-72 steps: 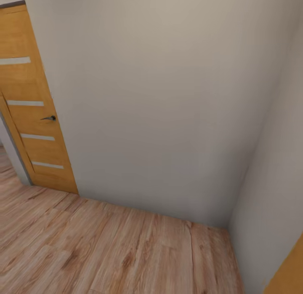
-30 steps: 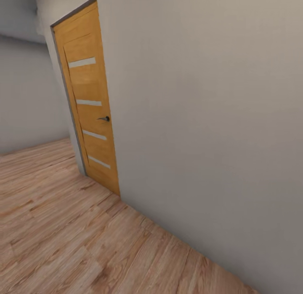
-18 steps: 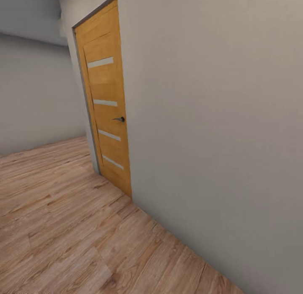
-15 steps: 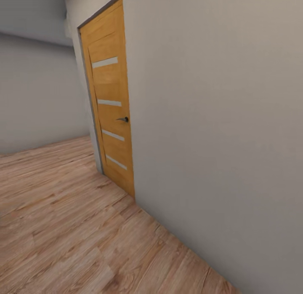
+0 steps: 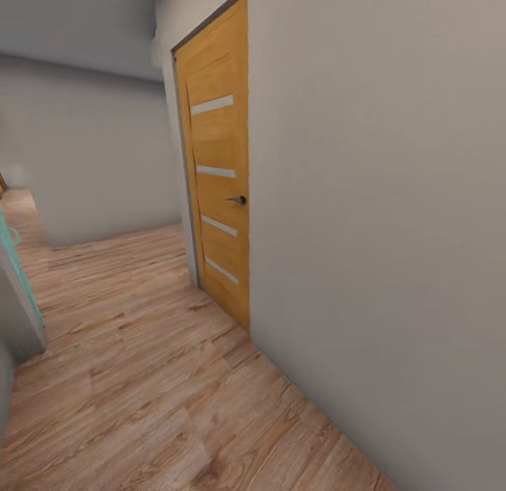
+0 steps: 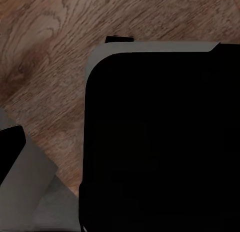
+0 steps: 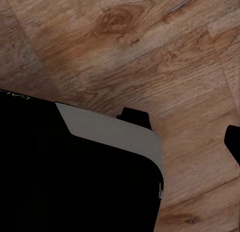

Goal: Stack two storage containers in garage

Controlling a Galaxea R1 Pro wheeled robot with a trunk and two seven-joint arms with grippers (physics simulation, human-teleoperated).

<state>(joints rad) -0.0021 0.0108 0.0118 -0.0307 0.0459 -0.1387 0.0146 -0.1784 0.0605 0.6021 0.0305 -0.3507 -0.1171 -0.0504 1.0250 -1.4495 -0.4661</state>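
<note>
Nearest to us, our left wrist camera looks down on a black, grey-edged part of our own body over the wood-plank floor, and our right wrist camera shows a like black mass with a pale grey rim above the same planks; a small dark tip pokes past that rim, but we cannot tell whether the fingers of either arm are released or clenched. From the head camera, the light wood-plank floor runs from 6 o'clock up toward 10 o'clock. A plain grey-white wall fills the side from 1 to 5 o'clock, meeting the floor along a slanting line. At about 9 o'clock, near us, a grey wall corner with a teal strip stands at the frame edge. Farther along the right-hand wall, near 12 o'clock, an orange wooden door with four pale horizontal insets and a dark lever handle sits shut in its frame. Beyond it, a far grey wall closes the corridor around 10 to 11 o'clock. We are in a hallway, and no storage container is in sight here.
</note>
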